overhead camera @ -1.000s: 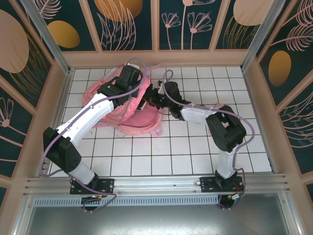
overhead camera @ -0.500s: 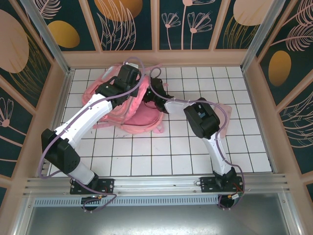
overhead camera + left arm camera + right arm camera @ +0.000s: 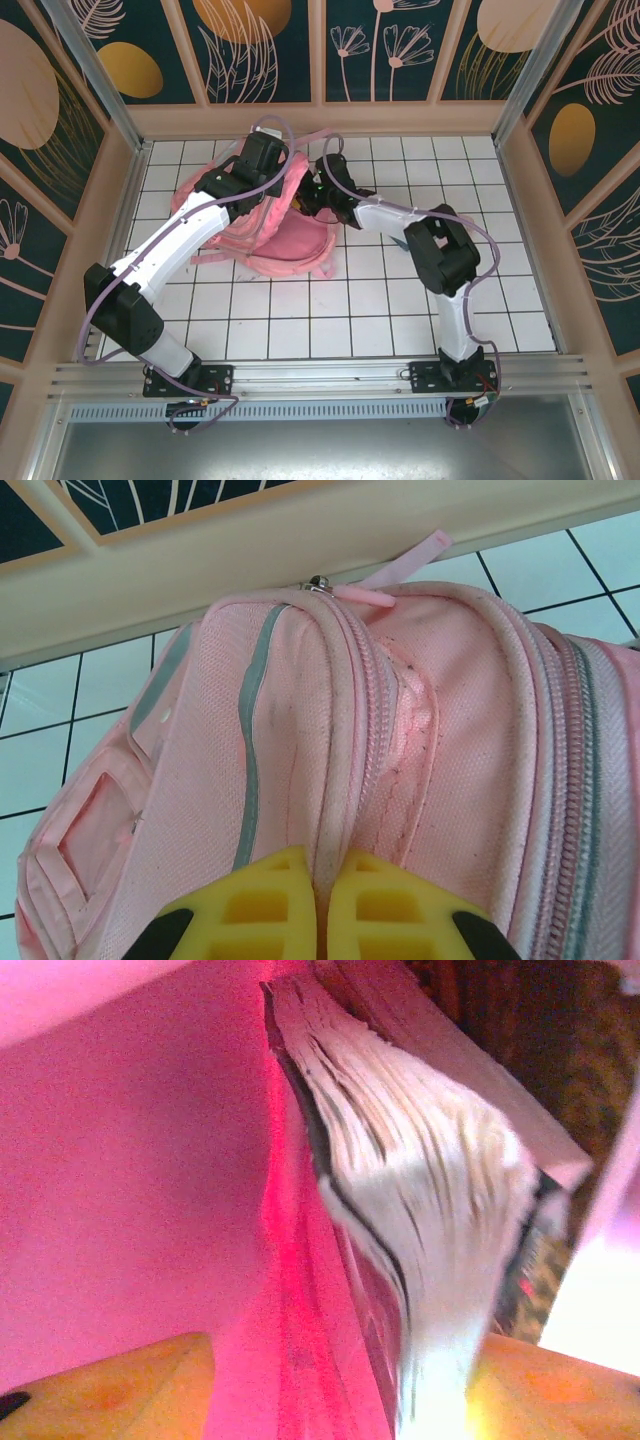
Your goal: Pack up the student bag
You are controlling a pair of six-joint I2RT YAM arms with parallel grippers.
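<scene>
My left arm (image 3: 190, 235) stretches long from its base at the near left, up and across to the student bag (image 3: 285, 245); the bag lies on the far left-centre of the tiled table (image 3: 400, 310), close under the back wall (image 3: 320, 118); my left gripper (image 3: 320, 905) is pinched tight on the bag's top ridge, the zip seam running straight in between the closed yellow fingers. My right arm (image 3: 445, 255) rises from the near right, folds at the elbow and reaches leftward and low; my right gripper (image 3: 340, 1375) sits inside the bag's mouth with pink lining on its left; its fingers stand well apart, and the fanned page edge of a book (image 3: 420, 1190) hangs down between them, nearer the right finger; I cannot tell if that finger touches it. In the left wrist view the pink zip pull (image 3: 412, 558) lies against the wall's foot, so room behind the bag is slight; bare tiles lie on its left and to its upper right.
</scene>
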